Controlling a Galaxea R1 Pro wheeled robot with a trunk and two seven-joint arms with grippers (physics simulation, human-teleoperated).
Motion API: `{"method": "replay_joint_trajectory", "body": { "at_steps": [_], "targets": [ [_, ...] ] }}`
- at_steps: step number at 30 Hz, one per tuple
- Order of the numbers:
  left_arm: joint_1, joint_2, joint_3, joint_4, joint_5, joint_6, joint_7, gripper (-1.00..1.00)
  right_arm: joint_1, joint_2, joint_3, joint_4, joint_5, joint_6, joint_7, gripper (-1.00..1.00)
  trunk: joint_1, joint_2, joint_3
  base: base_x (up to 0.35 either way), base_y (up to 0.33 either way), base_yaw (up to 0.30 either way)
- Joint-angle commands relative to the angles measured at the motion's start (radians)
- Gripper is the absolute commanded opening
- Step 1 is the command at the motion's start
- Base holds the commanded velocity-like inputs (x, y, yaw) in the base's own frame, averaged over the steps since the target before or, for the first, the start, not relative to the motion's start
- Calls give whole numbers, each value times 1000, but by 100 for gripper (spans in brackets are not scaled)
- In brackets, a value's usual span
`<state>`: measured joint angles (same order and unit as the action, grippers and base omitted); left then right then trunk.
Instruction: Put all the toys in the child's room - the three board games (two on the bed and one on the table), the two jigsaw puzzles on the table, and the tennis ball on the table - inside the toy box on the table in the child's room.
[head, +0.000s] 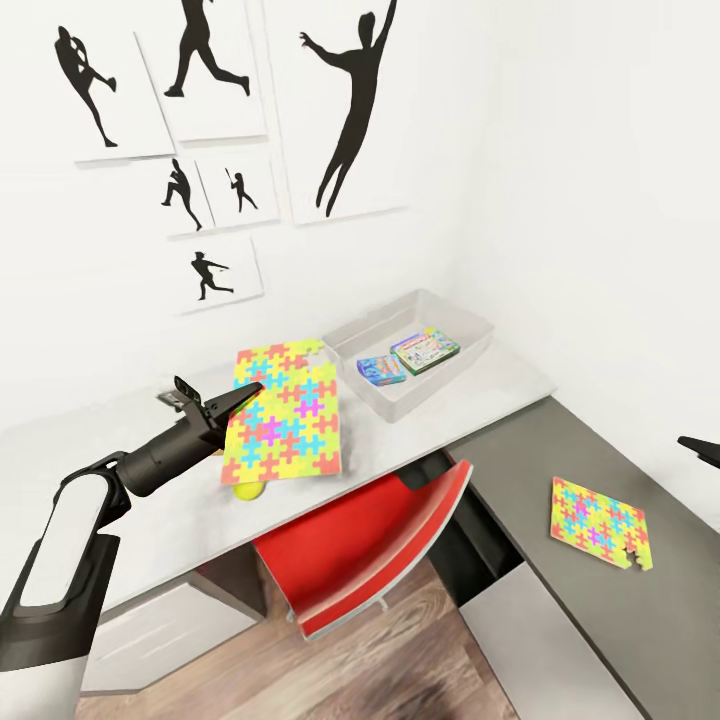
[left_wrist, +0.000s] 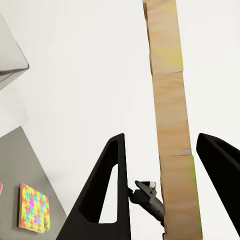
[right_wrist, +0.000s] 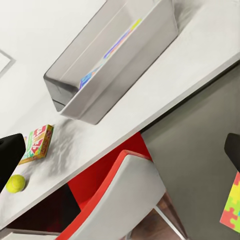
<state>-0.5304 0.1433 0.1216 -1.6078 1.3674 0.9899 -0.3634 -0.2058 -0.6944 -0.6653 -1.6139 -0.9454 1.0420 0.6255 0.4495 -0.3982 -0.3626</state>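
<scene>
**Carrying the first jigsaw puzzle to the toy box**

The left gripper (head: 243, 393) has its fingers clamped on one edge of a jigsaw puzzle (head: 285, 413), which hangs lifted and tilted above the tabletop (head: 150, 500), just beside the toy box (head: 470, 330). In the left wrist view the puzzle's narrow wooden side edge runs between the two fingers (left_wrist: 107, 190).

To do this step well, I judge the arm should swing the puzzle over the box's open top, level it so it clears the near rim, and lower it before letting go. The board is broad compared with the box, so it may need to go in at a slant or rest on the two board games (head: 410, 358) already inside.

A tennis ball (head: 249, 489) peeks from under the held puzzle, mostly covered in the head view; the right wrist view shows it beside a third board game (right_wrist: 36, 144). The second jigsaw puzzle (head: 598, 520) lies on the darker side tabletop. Of the right gripper only dark finger tips (right_wrist: 11, 155) show at the edges, set wide apart with nothing between them.
</scene>
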Motion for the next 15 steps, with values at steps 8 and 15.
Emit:
{"method": "replay_joint_trajectory", "body": {
  "at_steps": [8,15],
  "targets": [
    [-1,-1,1,0,-5,4,-6,-100,-1,0,-2,0,6,5,6,100,1,-2,-2,1,-3,0],
    [-1,1,1,0,-5,4,-6,-100,-1,0,-3,0,6,5,6,100,1,-2,-2,160,0,0]
  ]
}}
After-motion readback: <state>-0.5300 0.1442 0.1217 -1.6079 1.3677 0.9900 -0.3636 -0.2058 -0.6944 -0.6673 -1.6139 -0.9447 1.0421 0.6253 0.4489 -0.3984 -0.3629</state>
